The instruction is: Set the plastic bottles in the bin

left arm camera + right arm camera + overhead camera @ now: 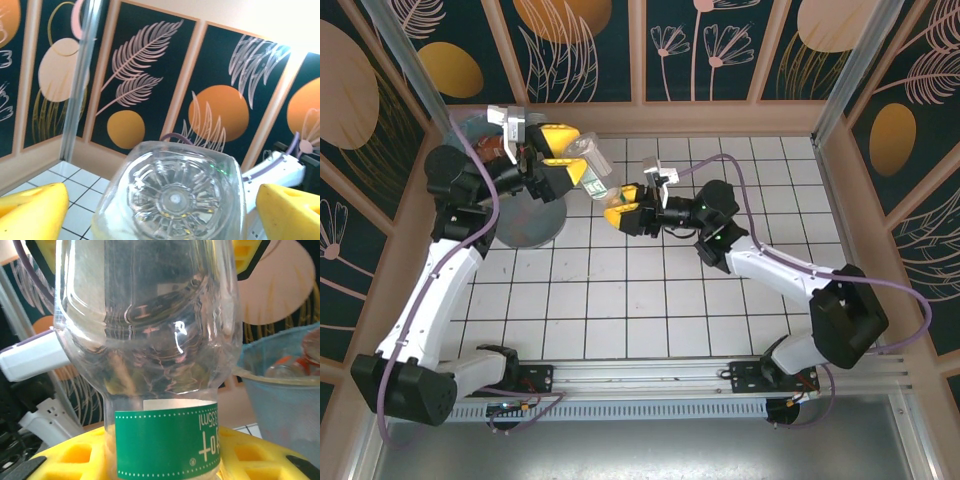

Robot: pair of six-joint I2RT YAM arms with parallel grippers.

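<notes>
your white tiled bench [650, 300] carries the grey bin [532, 232] at its far left, and you look well on with the job. in the right wrist view its pale blue liner already holds several clear bottles [292, 367], one with an orange-red band. what is left, as far as i can judge, is the green-labelled bottle [590, 168], up in the air just beside the bin, between the two arms and not yet in it. it is thin clear plastic, round-shouldered, with a moulded petal base and a glossy green band printed in white. your right fingers [75, 457] are clamped on it at the label. your left fingers [35, 210] stand wide either side of its base, touching neither side.
</notes>
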